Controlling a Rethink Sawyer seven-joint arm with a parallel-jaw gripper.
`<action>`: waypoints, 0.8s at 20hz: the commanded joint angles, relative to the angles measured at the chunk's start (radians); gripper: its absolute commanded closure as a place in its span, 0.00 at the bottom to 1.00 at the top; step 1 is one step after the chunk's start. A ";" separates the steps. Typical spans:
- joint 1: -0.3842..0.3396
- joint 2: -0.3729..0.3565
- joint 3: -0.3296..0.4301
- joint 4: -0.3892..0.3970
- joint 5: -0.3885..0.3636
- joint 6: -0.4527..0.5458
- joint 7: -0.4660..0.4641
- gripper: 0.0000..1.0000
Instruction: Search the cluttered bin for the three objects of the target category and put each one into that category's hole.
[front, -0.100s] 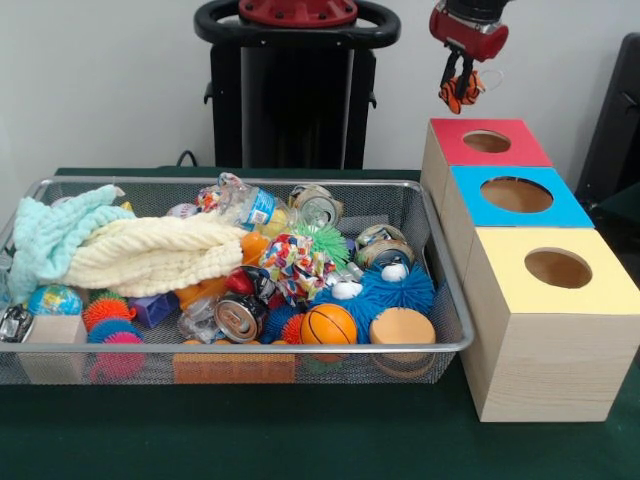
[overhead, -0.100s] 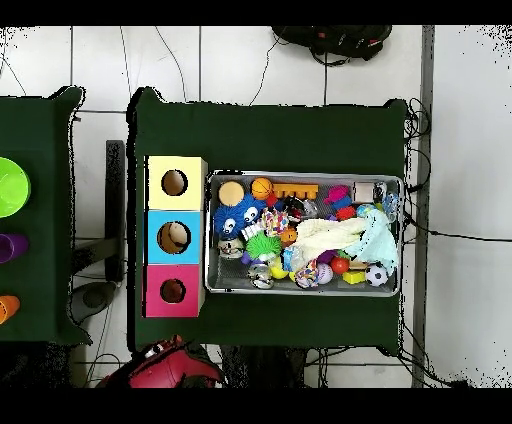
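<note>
Mesh of a wire bin (front, -0.100s: 455, 345) fills the near left of the green table (front, -0.100s: 300, 440), its front edge lined with an orange block (front, -0.100s: 235, 367), a wooden cube (front, -0.100s: 52, 350) and spiky rubber balls. Just behind these lie a small basketball (front, -0.100s: 328, 324), a dented can (front, -0.100s: 240, 318), a round wooden disc (front, -0.100s: 402, 328) and a blue shaggy toy with white eyes (front, -0.100s: 385, 290). Further in, a cream cloth (front, -0.100s: 155, 252) and a mint cloth (front, -0.100s: 45, 235) are heaped on the left, with a crushed plastic bottle (front, -0.100s: 243, 203) and more cans toward the back wall. Beside the bin stand three wooden boxes in a row, touching one another: the yellow-topped box (front, -0.100s: 545, 330) nearest, then the blue-topped box (front, -0.100s: 510, 205), then the red-topped box (front, -0.100s: 480, 150) farthest, each with a round hole. Behind the red box, past its far edge, hangs the gripper (front, -0.100s: 461, 88), its fingers pinching a small orange-and-black striped toy (front, -0.100s: 462, 92), which dangles clear of the red-topped box's hole (front, -0.100s: 487, 141). In the overhead view only the red arm (overhead, -0.100s: 165, 365) shows, near the red-topped box (overhead, -0.100s: 172, 291).
</note>
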 joint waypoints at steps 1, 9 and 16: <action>-0.068 0.011 0.019 -0.126 0.038 0.003 -0.016 1.00; -0.133 -0.009 0.071 -0.154 0.071 0.064 -0.048 1.00; -0.120 0.041 0.073 -0.187 0.075 0.028 -0.032 1.00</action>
